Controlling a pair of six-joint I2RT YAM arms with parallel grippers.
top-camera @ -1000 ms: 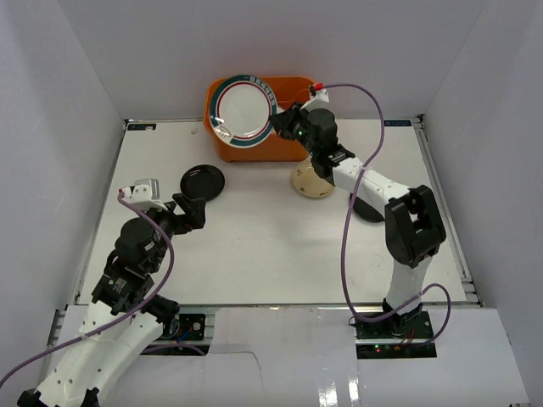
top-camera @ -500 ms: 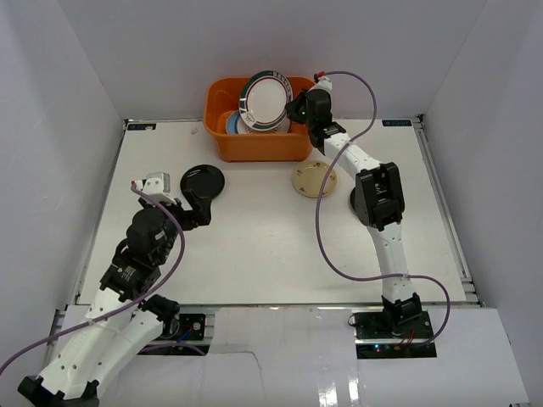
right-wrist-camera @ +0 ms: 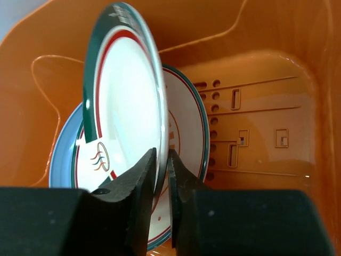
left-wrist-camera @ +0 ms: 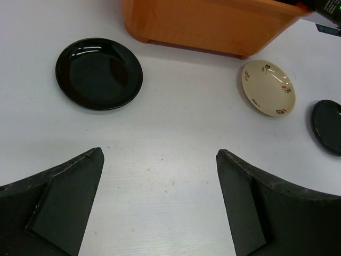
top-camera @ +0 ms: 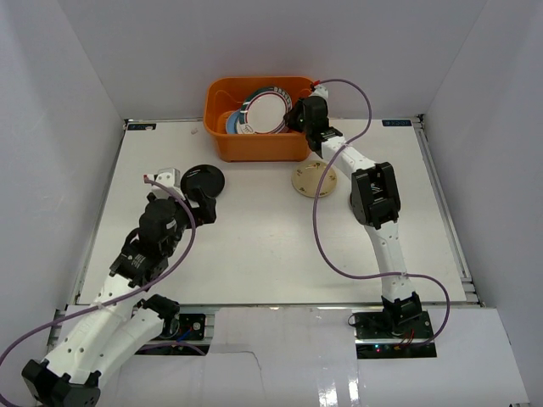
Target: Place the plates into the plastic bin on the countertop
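The orange plastic bin (top-camera: 254,146) stands at the back of the white countertop (top-camera: 271,246). My right gripper (top-camera: 293,114) is shut on the rim of the dark-rimmed patterned plate (top-camera: 265,110) and holds it on edge, low inside the bin. In the right wrist view the gripper (right-wrist-camera: 162,157) pinches this plate (right-wrist-camera: 125,106) in front of a green-rimmed plate (right-wrist-camera: 189,122) and a blue plate (right-wrist-camera: 63,157). My left gripper (top-camera: 202,203) is open and empty, just short of a glossy black plate (top-camera: 204,180), which the left wrist view (left-wrist-camera: 99,73) also shows.
A small tan plate (top-camera: 314,180) lies right of the bin's front; it also shows in the left wrist view (left-wrist-camera: 267,87). A second black plate (left-wrist-camera: 327,127) lies further right, mostly under my right arm in the top view. White walls close in the table.
My right gripper has carried the patterned plate from above the bin's front down into the bin. My left arm has moved down a little.
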